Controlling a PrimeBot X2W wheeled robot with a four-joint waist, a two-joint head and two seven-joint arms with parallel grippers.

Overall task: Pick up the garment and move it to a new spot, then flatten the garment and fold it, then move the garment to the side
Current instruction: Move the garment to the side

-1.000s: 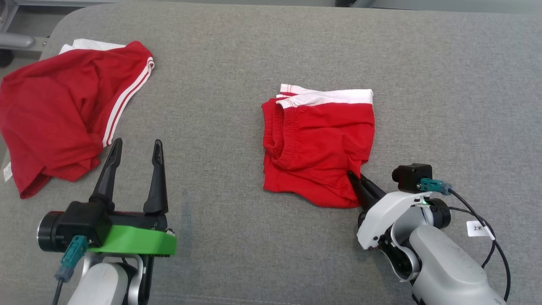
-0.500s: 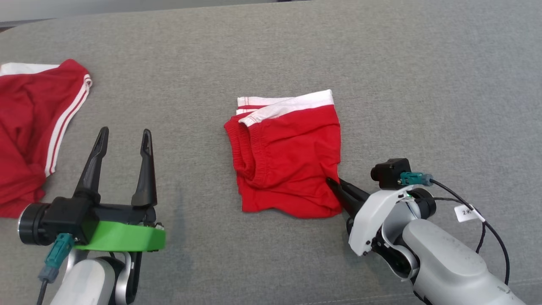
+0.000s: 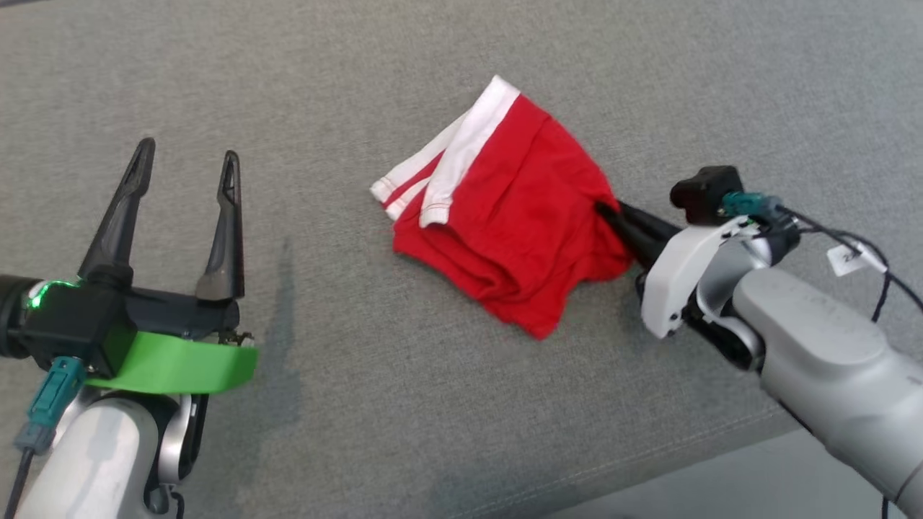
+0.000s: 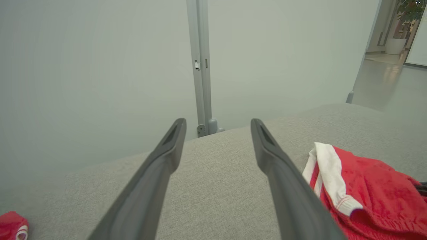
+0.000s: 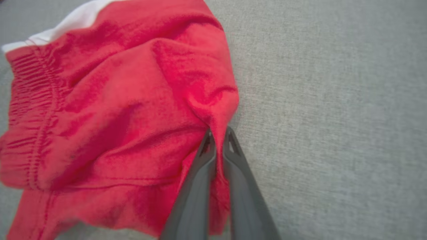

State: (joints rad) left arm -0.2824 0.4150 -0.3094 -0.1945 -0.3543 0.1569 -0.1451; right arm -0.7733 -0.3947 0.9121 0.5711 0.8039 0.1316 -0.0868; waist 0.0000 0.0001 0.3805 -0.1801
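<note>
Red cloth is bunching between the right claw's (image 5: 218,133) nearly closed tips. It is pinching one corner of the folded red shorts (image 3: 505,216), which are lying near the middle of the grey table (image 3: 346,432) with the white trim pointing away. For the sideways move, I judge it should be dragging low and slow, so the fold is not spilling open. The left claw (image 3: 186,155) is hanging wide open, holding nothing. How many layers are being pinched is hidden, and a red-and-white scrap (image 4: 11,226) is being cut off at the left wrist view's corner.
</note>
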